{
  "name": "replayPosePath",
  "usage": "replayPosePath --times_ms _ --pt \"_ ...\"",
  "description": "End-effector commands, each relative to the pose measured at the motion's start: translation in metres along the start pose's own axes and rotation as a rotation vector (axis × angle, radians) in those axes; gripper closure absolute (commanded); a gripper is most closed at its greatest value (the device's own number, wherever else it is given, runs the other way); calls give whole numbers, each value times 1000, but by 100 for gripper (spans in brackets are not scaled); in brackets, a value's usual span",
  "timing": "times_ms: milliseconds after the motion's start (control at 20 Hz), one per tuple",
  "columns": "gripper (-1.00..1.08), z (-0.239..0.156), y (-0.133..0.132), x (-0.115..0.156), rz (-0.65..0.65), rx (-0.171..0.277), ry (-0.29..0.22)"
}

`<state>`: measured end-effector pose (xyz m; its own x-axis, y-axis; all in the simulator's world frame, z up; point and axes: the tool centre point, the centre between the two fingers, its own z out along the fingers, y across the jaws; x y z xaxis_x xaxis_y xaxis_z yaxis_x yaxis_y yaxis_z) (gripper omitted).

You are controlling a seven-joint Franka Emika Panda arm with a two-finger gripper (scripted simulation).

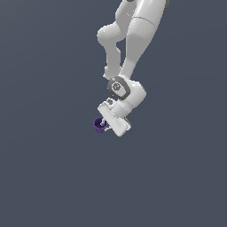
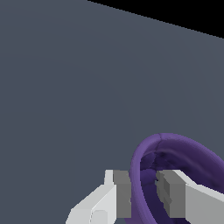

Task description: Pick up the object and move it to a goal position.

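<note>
The white robot hand (image 2: pixel 143 197) is pinching the rim wall of the small dark purple round cup (image 1: pixel 99 125); keeping that pinch firm and travel smooth should prevent slipping.

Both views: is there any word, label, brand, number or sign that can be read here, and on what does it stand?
None to read.
The purple cup is plain, with no print on its wall or rim.
The pincer and its fingers are bare white and grey.
The arm shows only a round grey joint cap with a small mark, too blurred to read as text.
The grey ground carries nothing.
</note>
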<state>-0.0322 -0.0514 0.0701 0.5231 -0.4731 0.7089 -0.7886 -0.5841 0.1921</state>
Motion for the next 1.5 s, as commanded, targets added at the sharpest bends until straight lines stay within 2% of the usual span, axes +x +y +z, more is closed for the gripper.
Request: replayPosePath --times_ms 0,550,1450 --pt "108 -2 1 2 1 0 0" --pt "108 -28 20 36 0 0 -4" --pt "108 -105 74 135 -1 -1 -11"
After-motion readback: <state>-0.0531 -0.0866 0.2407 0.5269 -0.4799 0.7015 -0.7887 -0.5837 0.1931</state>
